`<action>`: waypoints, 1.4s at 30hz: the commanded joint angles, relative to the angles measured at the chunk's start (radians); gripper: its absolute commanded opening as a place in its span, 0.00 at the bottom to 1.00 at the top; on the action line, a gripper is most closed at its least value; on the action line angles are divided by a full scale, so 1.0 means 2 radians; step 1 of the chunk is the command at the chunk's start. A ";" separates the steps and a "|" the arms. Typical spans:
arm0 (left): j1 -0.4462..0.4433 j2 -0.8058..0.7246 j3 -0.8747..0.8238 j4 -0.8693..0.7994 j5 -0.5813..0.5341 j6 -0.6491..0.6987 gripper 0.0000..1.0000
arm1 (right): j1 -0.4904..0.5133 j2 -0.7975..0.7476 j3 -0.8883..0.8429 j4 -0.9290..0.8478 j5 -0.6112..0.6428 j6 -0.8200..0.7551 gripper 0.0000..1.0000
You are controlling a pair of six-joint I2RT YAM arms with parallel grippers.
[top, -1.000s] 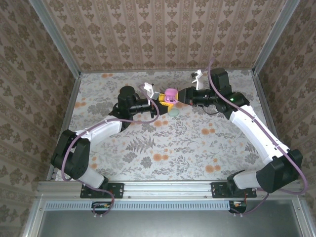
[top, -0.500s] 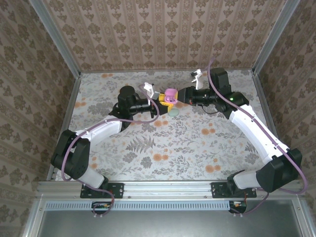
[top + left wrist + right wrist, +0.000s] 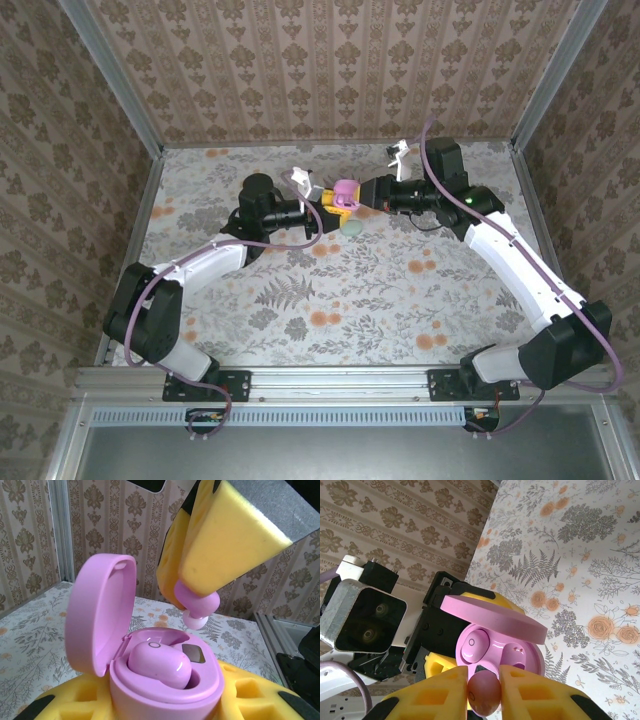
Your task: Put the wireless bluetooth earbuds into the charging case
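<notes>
Near the middle of the counter's (image 3: 400, 300) far edge, the left fingers (image 3: 250, 695) are clamped on the base of the pink charging case (image 3: 165, 687), and its lid is swung open! The seated earbud (image 3: 159, 664) lies in one well of the case. The right fingers (image 3: 230, 545) are pinched narrow on the loose earbud (image 3: 196, 607). It points tip down and hangs just above the case's open mouth, a small gap between them.
</notes>
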 commanded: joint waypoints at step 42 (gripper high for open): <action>0.001 0.004 0.023 0.028 0.015 -0.017 0.30 | 0.009 0.030 0.034 -0.054 0.031 -0.055 0.24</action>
